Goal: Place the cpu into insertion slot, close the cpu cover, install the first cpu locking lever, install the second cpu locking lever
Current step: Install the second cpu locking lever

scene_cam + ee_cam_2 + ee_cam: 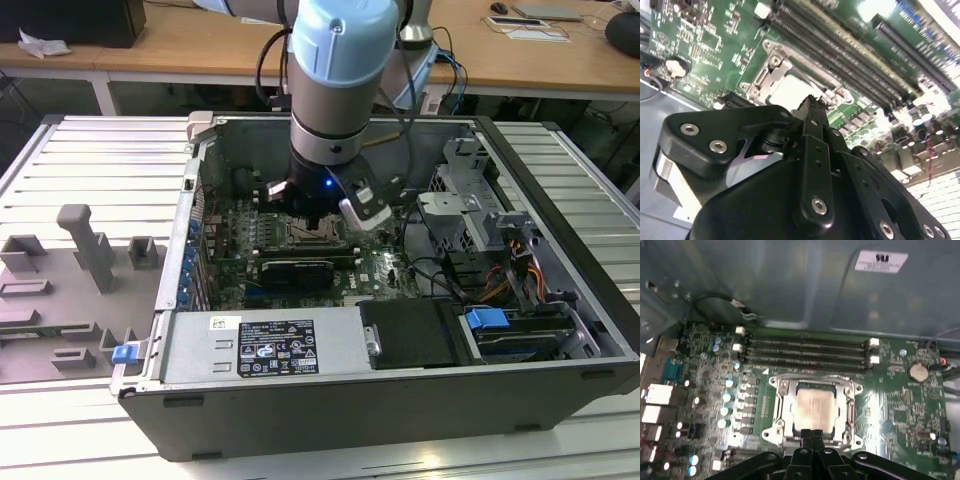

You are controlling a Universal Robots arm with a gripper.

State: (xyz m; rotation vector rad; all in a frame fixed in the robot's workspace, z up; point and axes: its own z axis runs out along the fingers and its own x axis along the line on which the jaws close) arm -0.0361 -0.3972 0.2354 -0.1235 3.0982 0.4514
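Now the cpu [813, 409] sits in the insertion slot [781, 412], cpu cover [812, 381] down around it; gripper [813, 436] fingers pressed together, holding nothing, at socket's edge.

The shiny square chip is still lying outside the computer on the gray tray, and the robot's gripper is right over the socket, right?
Not quite. The cpu already sits inside the insertion slot on the motherboard, as the first wrist view shows. The gripper is indeed right over the socket.
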